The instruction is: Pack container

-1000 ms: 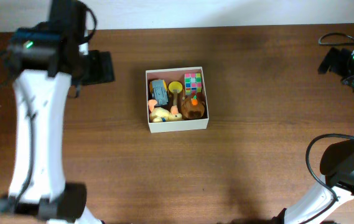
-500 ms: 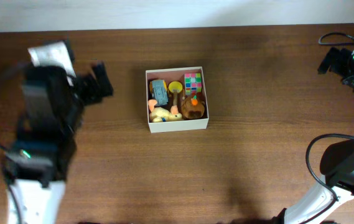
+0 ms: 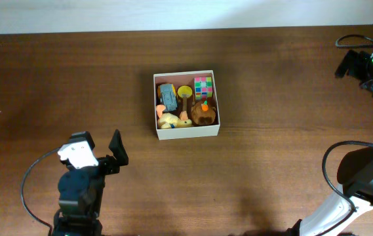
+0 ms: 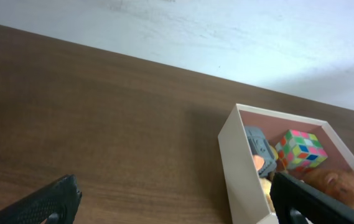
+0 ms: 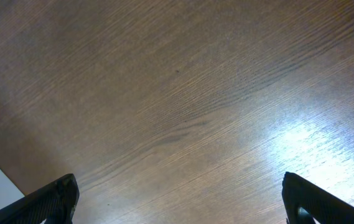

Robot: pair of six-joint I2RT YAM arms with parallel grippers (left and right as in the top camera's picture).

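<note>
The container (image 3: 187, 132) is a cream-white cardboard box at the table's middle, also in the left wrist view (image 4: 242, 171). It holds a grey toy (image 3: 167, 97), a yellow piece (image 3: 184, 92), a multicoloured cube (image 3: 203, 86), a brown toy (image 3: 203, 113) and a yellow duck (image 3: 172, 120). My left gripper (image 3: 107, 152) is open and empty at the front left, well apart from the box; its fingertips show in the left wrist view (image 4: 177, 202). My right gripper (image 3: 347, 64) is open and empty at the far right; in its wrist view (image 5: 180, 199) it hangs over bare wood.
The brown wooden table (image 3: 271, 164) runs to a white wall at the back (image 4: 226, 31). Black cables lie at the right edge (image 3: 347, 40) and near the right arm's base (image 3: 333, 167).
My left arm has swung from the far left back down to the front left, its gripper now pointing toward the back wall, left of the box. The right arm and box have not moved.
</note>
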